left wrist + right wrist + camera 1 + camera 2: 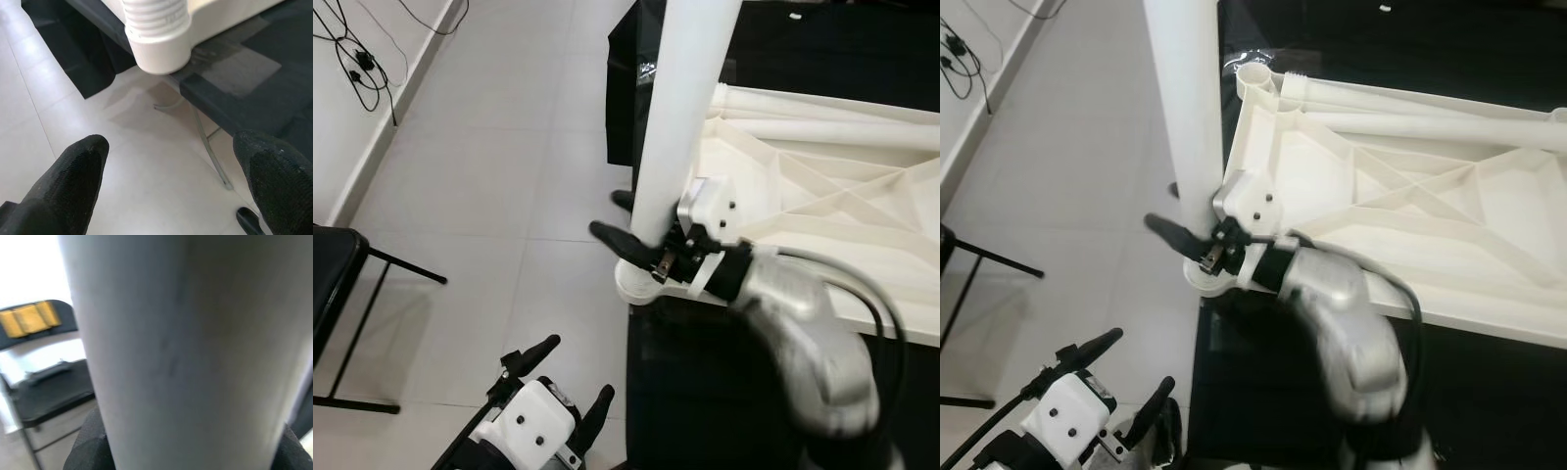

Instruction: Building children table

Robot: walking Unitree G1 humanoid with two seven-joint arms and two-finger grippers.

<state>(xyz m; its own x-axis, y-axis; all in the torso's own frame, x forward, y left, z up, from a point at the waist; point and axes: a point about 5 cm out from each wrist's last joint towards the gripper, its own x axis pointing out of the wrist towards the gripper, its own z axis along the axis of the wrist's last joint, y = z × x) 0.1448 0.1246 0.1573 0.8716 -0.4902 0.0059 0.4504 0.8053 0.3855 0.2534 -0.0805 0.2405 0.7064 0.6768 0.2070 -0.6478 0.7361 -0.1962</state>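
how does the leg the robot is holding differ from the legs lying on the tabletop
The held leg stands upright in a corner socket, gripped low by the right gripper; the loose legs lie flat on the upturned tabletop, untouched. The held leg sits at the tabletop's near corner, the loose ones along its far edge. All are plain white tubes.

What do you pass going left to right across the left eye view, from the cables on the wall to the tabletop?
Black cables → black chair → left gripper → white table leg → upturned white tabletop.
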